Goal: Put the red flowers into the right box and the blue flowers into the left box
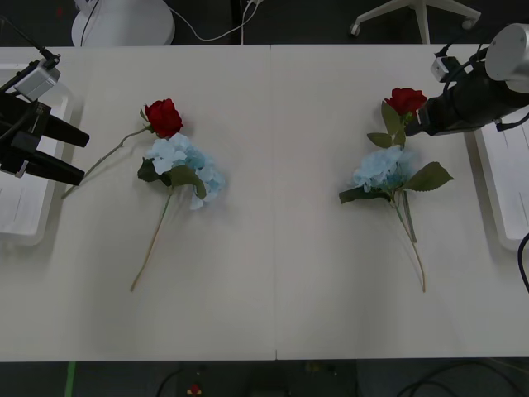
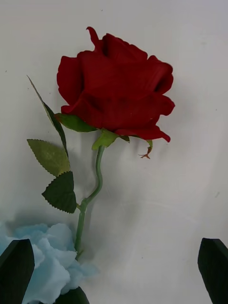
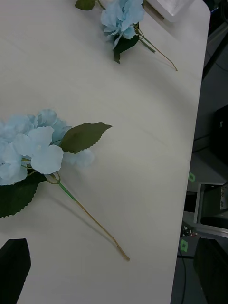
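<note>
The right gripper (image 2: 114, 266), fingers apart, hovers at the right red rose (image 1: 406, 100) lying beside the blue cluster (image 1: 382, 168) (all 4 flowers lie on the table (image 1: 273, 273)). The next move calls for closing on its stem, then carrying it to the right box (image 1: 496, 198). The left gripper (image 1: 70, 153), also apart, waits over the left box (image 1: 25, 231).
</note>
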Controlling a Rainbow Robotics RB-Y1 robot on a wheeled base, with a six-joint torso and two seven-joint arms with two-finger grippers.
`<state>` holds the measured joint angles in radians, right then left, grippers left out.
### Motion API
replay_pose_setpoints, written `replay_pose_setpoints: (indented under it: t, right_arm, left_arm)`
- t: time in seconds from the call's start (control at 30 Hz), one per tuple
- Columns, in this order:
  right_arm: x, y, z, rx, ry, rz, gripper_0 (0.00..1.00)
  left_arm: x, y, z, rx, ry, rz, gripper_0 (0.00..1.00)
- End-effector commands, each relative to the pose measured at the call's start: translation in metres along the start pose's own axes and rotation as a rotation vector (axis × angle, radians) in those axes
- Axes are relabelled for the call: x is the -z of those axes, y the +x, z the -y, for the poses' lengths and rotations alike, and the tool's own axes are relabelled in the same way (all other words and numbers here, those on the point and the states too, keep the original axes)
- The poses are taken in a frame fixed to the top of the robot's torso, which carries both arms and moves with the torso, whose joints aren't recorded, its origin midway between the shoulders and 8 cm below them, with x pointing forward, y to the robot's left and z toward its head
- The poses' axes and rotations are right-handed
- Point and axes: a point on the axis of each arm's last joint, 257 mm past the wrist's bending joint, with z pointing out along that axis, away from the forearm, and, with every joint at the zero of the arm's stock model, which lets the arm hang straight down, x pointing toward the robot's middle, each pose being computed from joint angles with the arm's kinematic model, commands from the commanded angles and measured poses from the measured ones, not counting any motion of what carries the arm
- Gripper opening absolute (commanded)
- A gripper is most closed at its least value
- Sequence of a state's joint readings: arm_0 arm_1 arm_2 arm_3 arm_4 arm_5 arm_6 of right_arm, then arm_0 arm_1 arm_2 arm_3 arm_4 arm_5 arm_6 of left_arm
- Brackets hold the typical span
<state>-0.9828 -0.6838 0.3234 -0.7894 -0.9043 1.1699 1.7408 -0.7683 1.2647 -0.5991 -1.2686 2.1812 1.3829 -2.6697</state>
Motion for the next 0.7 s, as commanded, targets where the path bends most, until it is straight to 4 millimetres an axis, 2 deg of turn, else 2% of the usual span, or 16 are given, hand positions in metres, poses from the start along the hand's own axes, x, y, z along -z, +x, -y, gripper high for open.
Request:
replay_pose_setpoints:
  t: [0.03, 0.4, 0.43, 0.7]
  right_arm:
    - [0.002, -0.037, -0.025, -0.089, -0.049, 0.083, 1.0]
    - [-0.026, -0.036, -0.037, -0.161, -0.042, 0.117, 1.0]
    - [-0.027, -0.036, -0.036, -0.166, -0.037, 0.12, 1.0]
    - [-0.037, -0.026, -0.034, -0.196, -0.019, 0.099, 1.0]
  left_arm:
    - [0.012, -0.03, -0.002, -0.087, -0.016, 0.034, 1.0]
    - [0.012, -0.03, -0.002, -0.087, -0.016, 0.034, 1.0]
    - [0.011, -0.014, -0.007, -0.047, -0.027, 0.025, 1.0]
    - [0.02, -0.022, -0.032, -0.042, -0.129, 0.062, 1.0]
